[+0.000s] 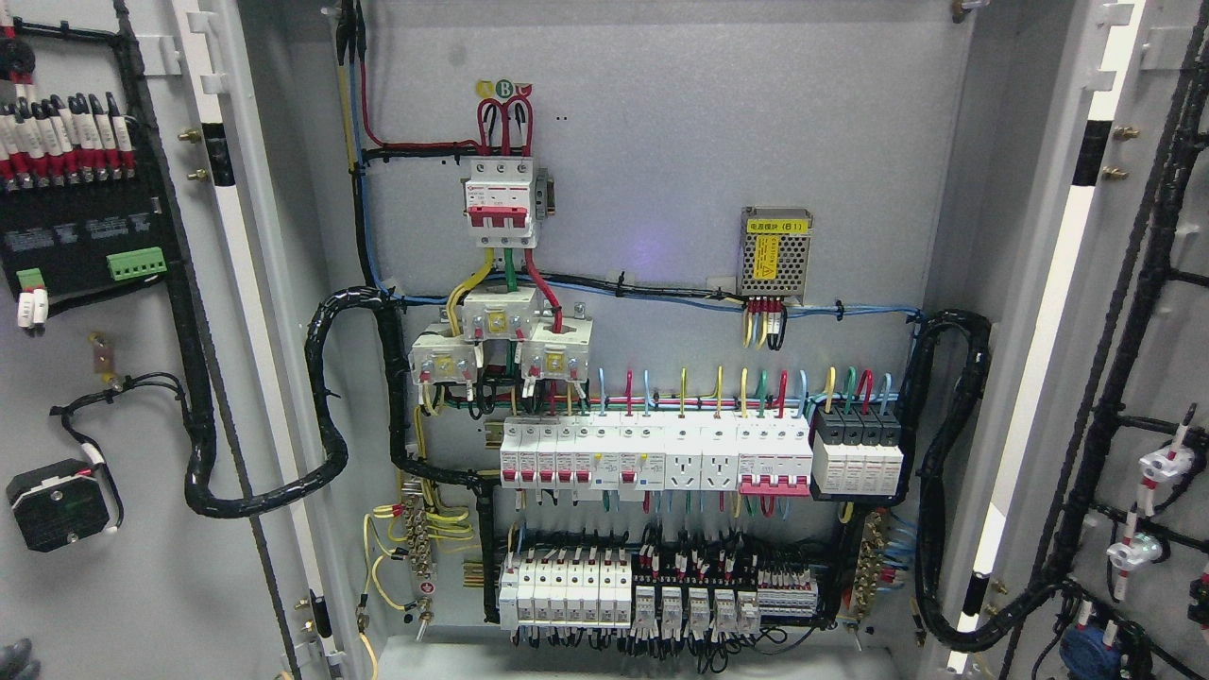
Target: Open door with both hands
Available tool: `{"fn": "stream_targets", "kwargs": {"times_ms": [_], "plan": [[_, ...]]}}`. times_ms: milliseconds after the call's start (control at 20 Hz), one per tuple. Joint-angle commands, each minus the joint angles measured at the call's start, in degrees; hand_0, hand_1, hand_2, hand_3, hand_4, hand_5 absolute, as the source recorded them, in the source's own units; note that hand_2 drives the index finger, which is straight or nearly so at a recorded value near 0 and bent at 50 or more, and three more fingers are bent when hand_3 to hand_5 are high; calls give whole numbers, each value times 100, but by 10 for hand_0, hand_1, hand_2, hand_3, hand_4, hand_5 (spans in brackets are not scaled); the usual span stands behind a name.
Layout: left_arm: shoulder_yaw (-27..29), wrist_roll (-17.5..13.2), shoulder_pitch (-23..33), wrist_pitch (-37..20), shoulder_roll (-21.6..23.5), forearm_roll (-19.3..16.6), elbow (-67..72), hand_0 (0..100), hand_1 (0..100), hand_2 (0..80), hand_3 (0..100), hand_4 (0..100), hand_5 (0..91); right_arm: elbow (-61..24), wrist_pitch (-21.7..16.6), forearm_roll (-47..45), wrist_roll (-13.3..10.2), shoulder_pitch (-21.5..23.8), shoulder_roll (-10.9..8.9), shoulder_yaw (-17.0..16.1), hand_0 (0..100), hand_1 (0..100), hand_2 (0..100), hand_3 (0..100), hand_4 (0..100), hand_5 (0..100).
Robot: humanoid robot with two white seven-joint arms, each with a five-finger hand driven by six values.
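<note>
Risking a snag on the left door (113,378) wiring from the grey hand (17,658) (grip state unreadable), both doors already wide.

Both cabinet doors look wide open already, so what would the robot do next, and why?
Probably just draw its arms back. The left door and right door are swung fully aside, baring the breakers. Only a grey bit of a hand shows at the lower left corner.

Grey metal left cabinet door (142,586) standing swung wide open at the picture's left, inner face showing black wiring and terminals, matching grey right cabinet door (1148,378) hanging open at the right, cable looms running down it
</note>
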Motion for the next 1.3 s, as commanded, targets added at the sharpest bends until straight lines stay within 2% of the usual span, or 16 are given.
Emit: {"fn": "stream_targets", "kwargs": {"times_ms": [0, 400, 601, 1252], "plan": [[-243, 8, 84, 11, -46, -2, -308, 120, 389, 0, 0, 0, 0, 227, 1, -56, -1, -3, -49, -205, 481, 0, 52, 281, 304, 331], [-269, 8, 92, 11, -55, -2, -360, 120, 389, 0, 0, 0, 0, 218, 10, -91, 25, 14, -49, -284, 482, 0, 60, 290, 317, 340], [-269, 8, 101, 11, -63, -2, -369, 120, 389, 0, 0, 0, 0, 227, 36, -398, 411, 23, -49, -284, 482, 0, 63, 293, 323, 344], [-278, 8, 93, 11, -63, -2, -413, 120, 389, 0, 0, 0, 0, 350, 54, -574, 464, 14, -110, -284, 482, 0, 63, 295, 325, 347]]}}
